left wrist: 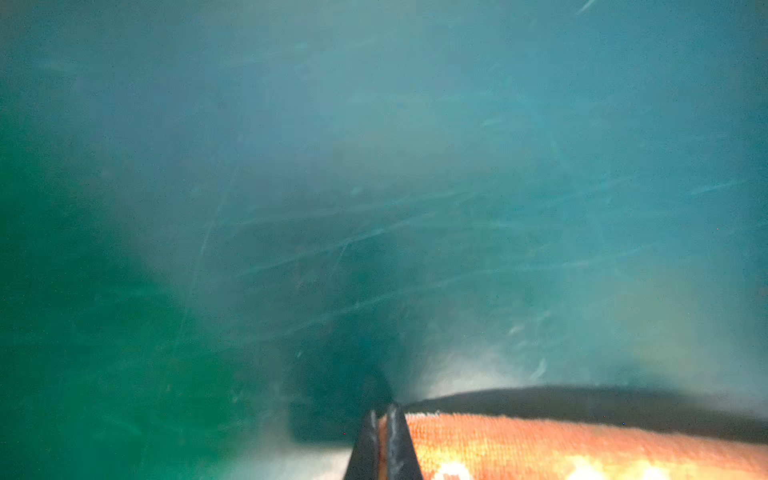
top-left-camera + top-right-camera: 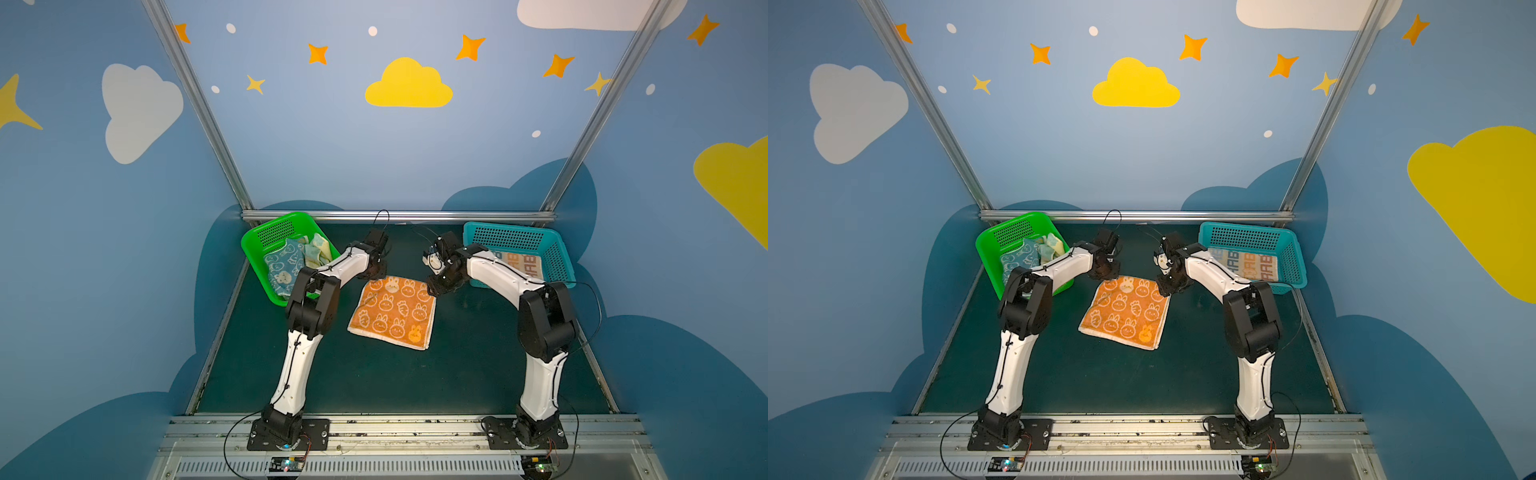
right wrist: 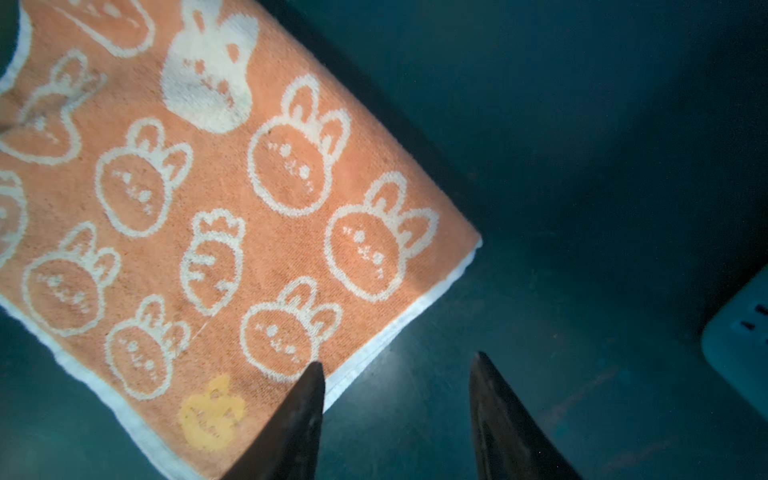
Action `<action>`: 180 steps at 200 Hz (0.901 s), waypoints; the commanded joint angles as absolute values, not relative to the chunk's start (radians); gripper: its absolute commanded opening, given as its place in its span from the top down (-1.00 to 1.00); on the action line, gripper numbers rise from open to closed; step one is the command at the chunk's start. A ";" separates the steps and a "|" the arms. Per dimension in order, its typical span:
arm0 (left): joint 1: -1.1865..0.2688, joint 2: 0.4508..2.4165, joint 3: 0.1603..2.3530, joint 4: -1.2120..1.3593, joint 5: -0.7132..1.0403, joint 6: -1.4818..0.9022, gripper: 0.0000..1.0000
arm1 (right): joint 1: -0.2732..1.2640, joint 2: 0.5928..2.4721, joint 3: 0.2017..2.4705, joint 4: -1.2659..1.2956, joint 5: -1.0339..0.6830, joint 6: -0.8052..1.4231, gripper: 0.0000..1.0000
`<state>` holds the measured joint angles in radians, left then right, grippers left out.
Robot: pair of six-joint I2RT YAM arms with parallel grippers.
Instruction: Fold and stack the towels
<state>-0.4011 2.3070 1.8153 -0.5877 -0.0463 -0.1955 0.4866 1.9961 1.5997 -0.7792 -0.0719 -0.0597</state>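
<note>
An orange towel (image 2: 392,313) (image 2: 1125,313) printed with white rabbits and carrots lies spread flat on the dark green table. My left gripper (image 2: 376,272) (image 2: 1106,272) is down at the towel's far left corner. The left wrist view shows this gripper (image 1: 382,411) shut, with the orange towel (image 1: 582,444) pinched between its fingers. My right gripper (image 2: 434,289) (image 2: 1167,289) hovers at the far right corner. In the right wrist view it (image 3: 397,359) is open, one fingertip (image 3: 309,382) over the towel's (image 3: 208,208) white border and the other above bare table.
A green basket (image 2: 266,232) at the back left holds a crumpled blue towel (image 2: 284,266) and a pale yellow towel (image 2: 318,251). A teal basket (image 2: 511,239) at the back right holds a folded, lettered towel (image 2: 515,262). A metal rail runs along the back.
</note>
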 commanded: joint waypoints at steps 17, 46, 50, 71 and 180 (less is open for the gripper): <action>-0.397 2.310 1.718 -0.667 -0.063 -0.222 0.92 | 0.447 2.106 1.733 -0.859 -0.101 -0.143 -0.05; -0.396 2.305 1.718 -0.668 -0.060 -0.219 0.92 | 0.434 2.194 1.826 -0.894 -0.116 -0.171 -0.05; -0.396 2.304 1.718 -0.668 -0.060 -0.218 0.93 | 0.434 2.205 1.839 -0.901 -0.118 -0.172 -0.05; -0.396 2.301 1.720 -0.667 -0.060 -0.216 0.92 | 0.428 2.257 1.891 -0.925 -0.125 -0.176 -0.04; -0.390 2.256 1.722 -0.678 -0.095 -0.206 0.92 | 0.423 2.374 2.029 -1.077 -0.135 -0.178 0.39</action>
<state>-0.4011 2.2627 1.7477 -0.5747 -0.0666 -0.2142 0.4271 2.3508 2.0029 -1.0237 -0.1226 -0.1730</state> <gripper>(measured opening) 0.049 0.316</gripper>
